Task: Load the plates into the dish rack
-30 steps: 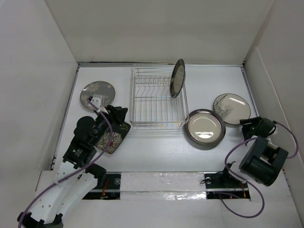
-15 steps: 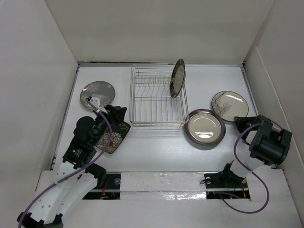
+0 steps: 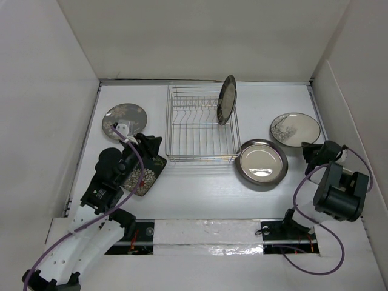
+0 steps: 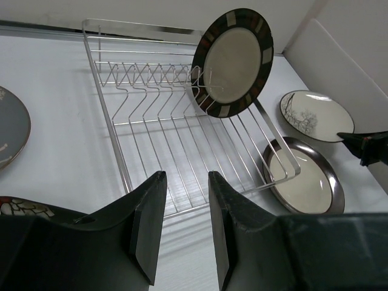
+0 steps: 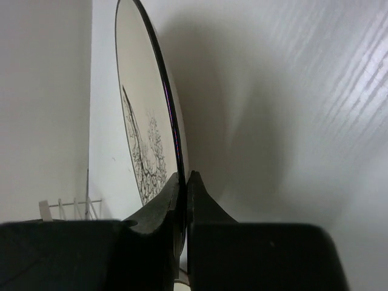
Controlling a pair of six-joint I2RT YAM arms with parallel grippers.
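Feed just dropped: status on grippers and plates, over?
Left fingers open, empty. Right fingers pinch rim of round cream branch-patterned plate. One round dark-rimmed plate stands in silver wire rack; nothing blocking it.

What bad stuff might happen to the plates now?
1. The right gripper pinches the branch-pattern plate only by its thin rim, so it might slip out and drop.
2. Carried to the dish rack, it might bump the brown-rimmed plate lying between, or knock the striped-rim plate standing at the rack's right end.
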